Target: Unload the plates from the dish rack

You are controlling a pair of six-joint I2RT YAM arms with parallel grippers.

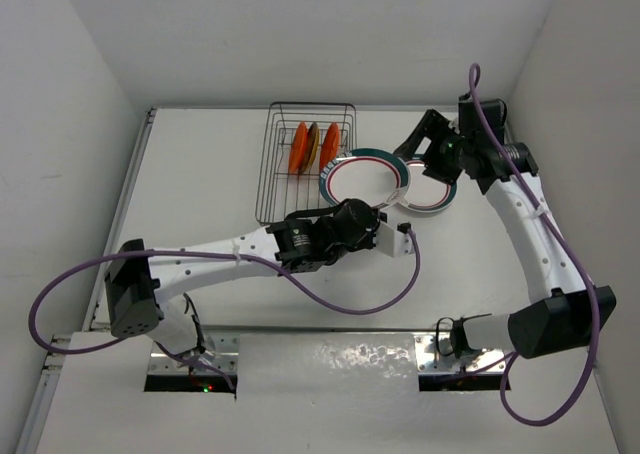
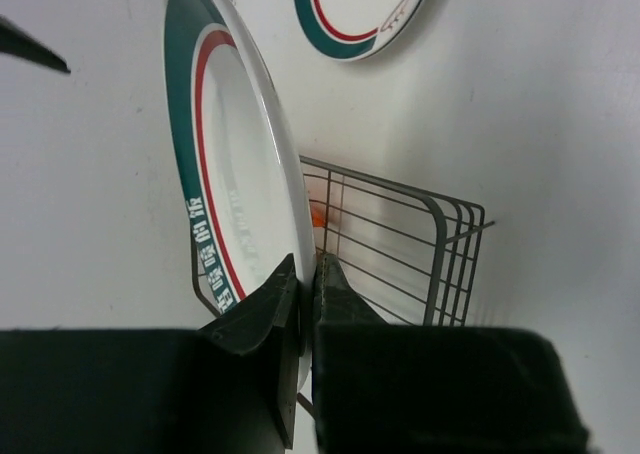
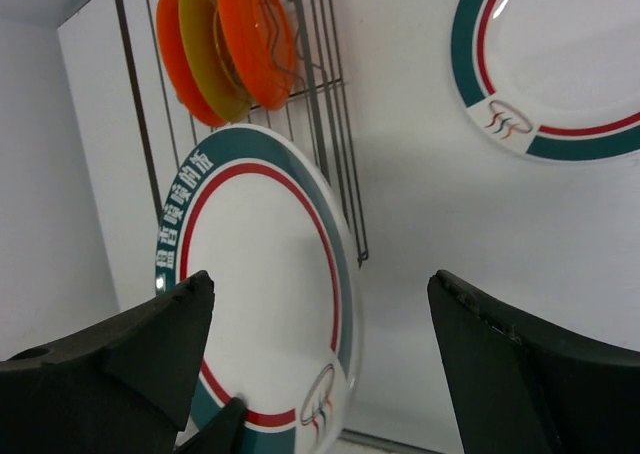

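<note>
Left tool is clamped tight on the rim of a white ringed plate, just right of the dish rack!
Right tool hangs with jaws spread wide and nothing in them, near a second ringed plate lying flat on the worktop. In the rack, two orange plates and a yellowish plate stand upright.

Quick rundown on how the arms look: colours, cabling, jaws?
The left arm and right arm match, with white link shells and black joint housings at base, elbow and wrist. A purple cable loops loosely along each. The jaws are matte black, blocky and wedge-shaped. No markings are legible.
</note>
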